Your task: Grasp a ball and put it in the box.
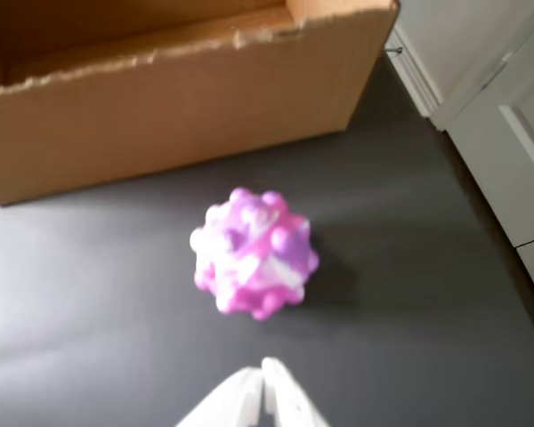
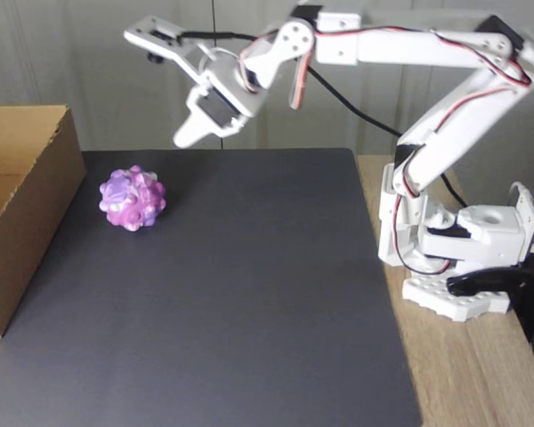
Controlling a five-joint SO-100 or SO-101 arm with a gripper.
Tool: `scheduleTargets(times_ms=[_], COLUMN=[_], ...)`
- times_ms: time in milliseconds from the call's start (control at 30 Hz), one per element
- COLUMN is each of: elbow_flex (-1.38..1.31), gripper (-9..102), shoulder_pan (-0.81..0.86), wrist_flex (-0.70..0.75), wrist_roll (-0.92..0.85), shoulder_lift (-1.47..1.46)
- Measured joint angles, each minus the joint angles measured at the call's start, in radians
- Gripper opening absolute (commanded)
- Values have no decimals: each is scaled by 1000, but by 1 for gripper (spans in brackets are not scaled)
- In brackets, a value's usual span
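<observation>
Blurred ball [image 1: 253,253]; box [image 1: 160,124] cropped at the frame edge.

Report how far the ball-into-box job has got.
Nothing is done yet: the ball sits on the black mat, outside the cardboard box. In hand: the gripper hangs in the air above the mat, shut and empty. Left: open, grasp the ball, drop it in the box.

Ball [image 2: 132,198]: knobbly, marbled purple, pink, white; resting on dark mat, near box. Box [image 2: 22,196]: brown corrugated cardboard, open-topped, upright at fixed view's left edge.
</observation>
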Motion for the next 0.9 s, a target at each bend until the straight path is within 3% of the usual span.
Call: scheduleTargets(times_ms=[200, 600, 900], elbow_flex=[-124, -256, -314], gripper=[3, 23, 25], shoulder_pan=[-6, 8, 52], wrist_flex=[-40, -95, -97], wrist_roll=[9, 28, 63], shoulder_lift=[-161, -382, -460])
